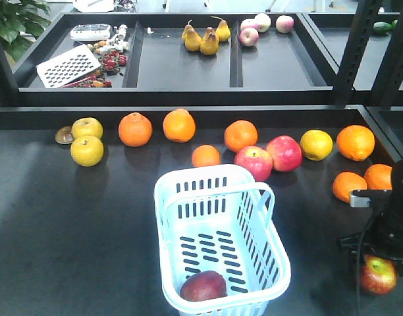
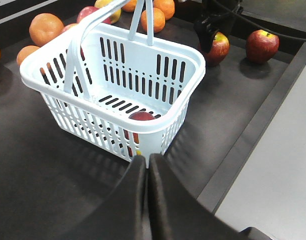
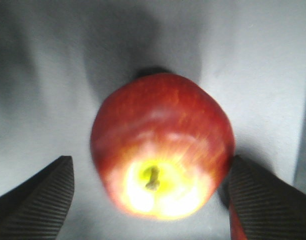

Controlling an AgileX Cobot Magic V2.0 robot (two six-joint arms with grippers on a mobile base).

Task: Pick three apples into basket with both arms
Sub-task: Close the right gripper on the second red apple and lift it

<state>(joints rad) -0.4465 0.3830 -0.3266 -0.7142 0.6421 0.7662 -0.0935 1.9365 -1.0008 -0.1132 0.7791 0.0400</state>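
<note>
pale blue slotted basket [image 1: 208,207] — maroon apple [image 1: 203,286]; second apple [image 3: 160,145] red, yellow-green at stem

Left gripper [image 2: 147,160]: two black fingers [image 2: 128,200]. Smooth, bit shiny. Fat at bottom, thin at tips, curved like horns.

Right gripper [image 3: 152,160]: two dark grey pads [image 3: 38,200]. Pointy top corners. Lots of tiny slanted lines all over, like little ridges.

Right arm [image 1: 396,224], front view: chunky black body, lumpy shape. Small grey-white block [image 1: 368,198] on side, boxy. Thin dark cable [image 1: 359,263] runs down from block.
</note>
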